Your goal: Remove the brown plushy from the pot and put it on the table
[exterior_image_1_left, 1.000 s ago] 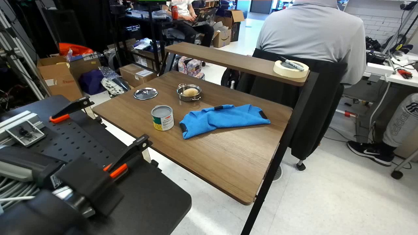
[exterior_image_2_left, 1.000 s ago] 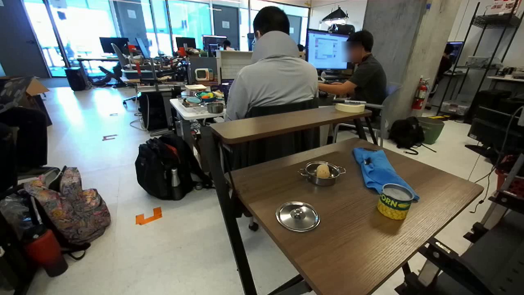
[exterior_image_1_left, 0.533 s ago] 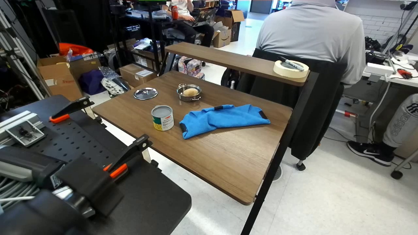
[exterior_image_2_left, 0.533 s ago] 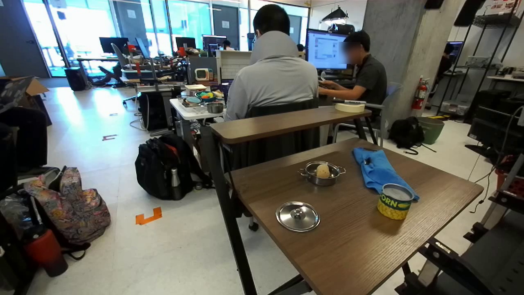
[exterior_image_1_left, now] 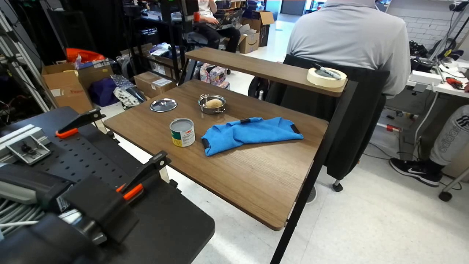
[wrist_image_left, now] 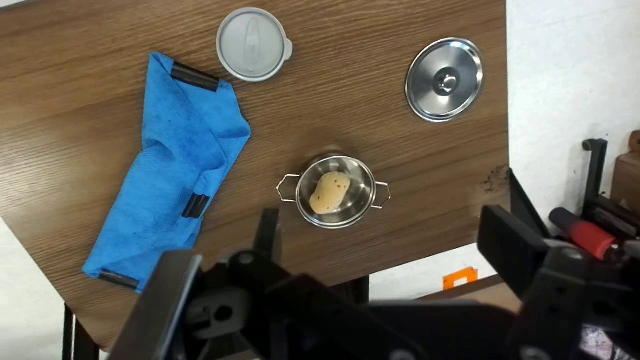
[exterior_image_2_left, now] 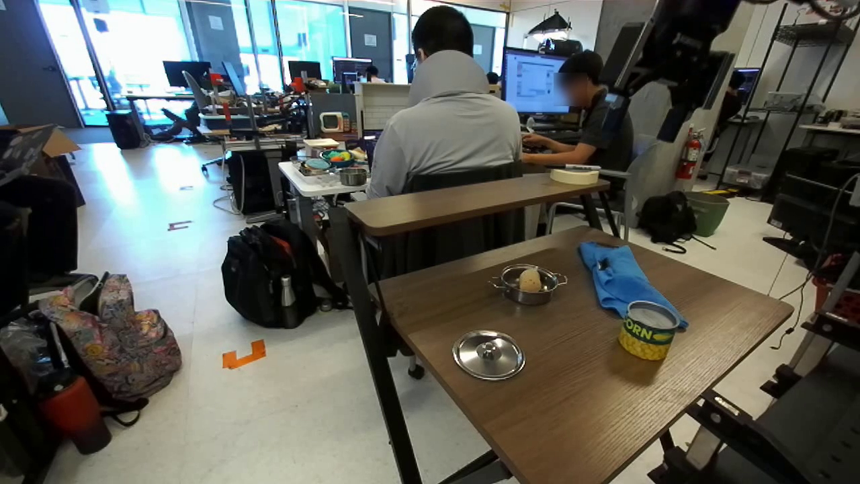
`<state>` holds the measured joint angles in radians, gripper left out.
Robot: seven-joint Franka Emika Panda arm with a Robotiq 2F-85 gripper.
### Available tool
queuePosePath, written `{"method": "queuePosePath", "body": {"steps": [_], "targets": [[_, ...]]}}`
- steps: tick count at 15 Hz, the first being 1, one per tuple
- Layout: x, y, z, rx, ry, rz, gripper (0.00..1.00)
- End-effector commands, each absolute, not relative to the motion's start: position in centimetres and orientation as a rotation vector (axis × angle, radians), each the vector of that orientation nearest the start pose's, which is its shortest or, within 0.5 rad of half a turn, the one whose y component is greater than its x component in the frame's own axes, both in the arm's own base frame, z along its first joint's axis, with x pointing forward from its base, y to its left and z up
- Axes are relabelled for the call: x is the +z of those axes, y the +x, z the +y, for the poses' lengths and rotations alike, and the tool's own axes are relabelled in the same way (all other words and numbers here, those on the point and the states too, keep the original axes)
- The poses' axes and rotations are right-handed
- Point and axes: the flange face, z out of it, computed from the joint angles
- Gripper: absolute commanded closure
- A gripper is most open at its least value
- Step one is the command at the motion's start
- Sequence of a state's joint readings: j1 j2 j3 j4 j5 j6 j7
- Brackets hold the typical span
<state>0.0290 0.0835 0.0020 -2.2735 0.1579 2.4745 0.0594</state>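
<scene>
The brown plushy (wrist_image_left: 330, 192), a tan, spotted, potato-like lump, lies inside the pot (wrist_image_left: 359, 197) in the wrist view. The pot is small, round and silver with two wire handles and stands uncovered on the brown wood-grain table (wrist_image_left: 425, 160). Both exterior views also show the plushy (exterior_image_1_left: 213, 103) (exterior_image_2_left: 530, 281) in the pot (exterior_image_1_left: 206, 108) (exterior_image_2_left: 527, 296). My gripper (wrist_image_left: 382, 225) is open and empty, its black fingers wide apart. In an exterior view the gripper (exterior_image_2_left: 641, 124) hangs at the top, high above the table (exterior_image_2_left: 571, 403), apart from the pot.
A silver lid (wrist_image_left: 444, 80) lies on the table near the pot. A corn can (exterior_image_2_left: 648, 333) stands beside a crumpled blue cloth (exterior_image_2_left: 621, 275). A higher narrow shelf (exterior_image_2_left: 470, 202) with a tape roll (exterior_image_2_left: 574, 176) runs along one table side. A person sits behind it.
The gripper has come down into both exterior views from above. The plushy, pot, lid, can and cloth have not moved.
</scene>
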Motion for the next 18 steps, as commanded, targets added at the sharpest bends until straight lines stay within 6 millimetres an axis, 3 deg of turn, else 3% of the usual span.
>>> {"method": "queuePosePath", "body": {"steps": [1, 10, 18], "targets": [[29.0, 57.9, 2.6, -0.177, -3.047, 0.294, 0.00], [19.8, 63.4, 3.6, -0.033, -3.085, 0.361, 0.00], [14.5, 66.1, 3.7, 0.023, -3.115, 0.350, 0.00]]}}
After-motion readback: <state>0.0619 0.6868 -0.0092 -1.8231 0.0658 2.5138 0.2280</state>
